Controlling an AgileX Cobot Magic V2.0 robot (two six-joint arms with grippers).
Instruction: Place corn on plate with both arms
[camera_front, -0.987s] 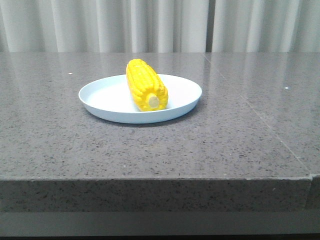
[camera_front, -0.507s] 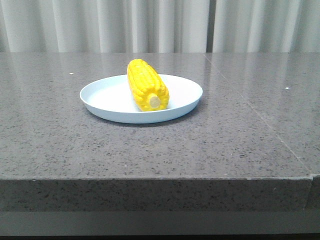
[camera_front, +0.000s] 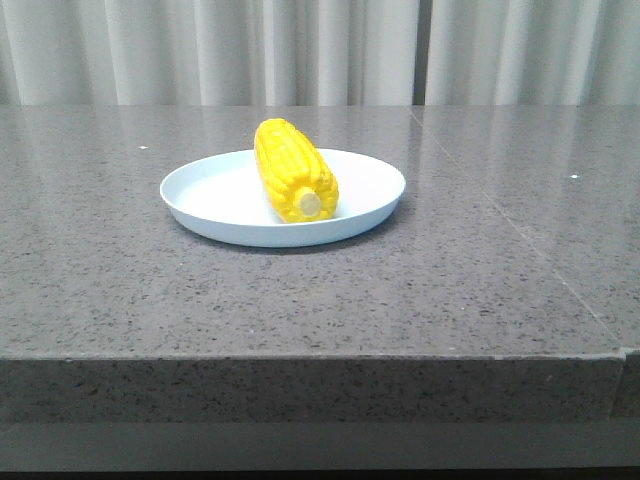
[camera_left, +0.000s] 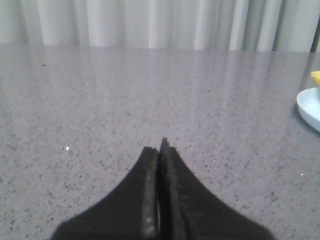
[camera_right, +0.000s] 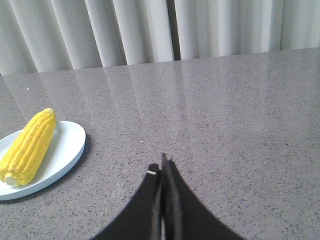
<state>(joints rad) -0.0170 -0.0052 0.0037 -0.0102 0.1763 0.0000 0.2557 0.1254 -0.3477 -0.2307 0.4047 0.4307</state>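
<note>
Corn, a bright yellow husked cob (camera_front: 293, 180), lies on its side across the shallow pale blue round plate (camera_front: 210, 190) on the grey speckled stone table (camera_front: 450, 280), stub end toward the camera. Left fingers (camera_left: 159, 150) and right fingers (camera_right: 161, 170) are pressed together, holding nothing, apparently well apart from the plate. Placement looks finished, so doing this step well means keeping both arms back without nudging the rim.

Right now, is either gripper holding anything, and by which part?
Nothing is held. Both the left gripper and right gripper are shut and empty; the corn lies on the plate.

The left wrist view cut off the plate (camera_left: 310, 107) (only an edge showed) and nearly all the corn (camera_left: 316, 76).
</note>
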